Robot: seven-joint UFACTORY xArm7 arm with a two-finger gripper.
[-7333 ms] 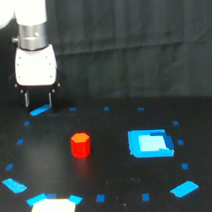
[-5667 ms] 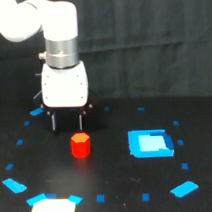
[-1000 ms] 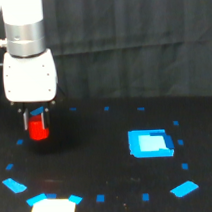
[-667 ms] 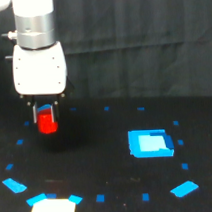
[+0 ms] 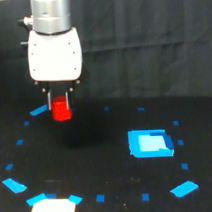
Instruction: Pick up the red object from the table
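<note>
The red object (image 5: 60,109) is a small bright red block held between the two dark fingers of my gripper (image 5: 59,104), which is shut on it. It hangs clear above the black table (image 5: 96,159), at the exterior view's left. The white gripper body and silver wrist rise above the block. The fingers cover the block's upper sides.
A large blue square patch (image 5: 150,143) lies on the table at the exterior view's right. Small blue tape marks (image 5: 38,110) ring the middle of the table. A pale sheet (image 5: 52,210) sits at the front left edge. A dark curtain hangs behind.
The arm has carried the red object up and toward the exterior view's right since a second ago. Seconds earlier the block stood on the table, untouched.
</note>
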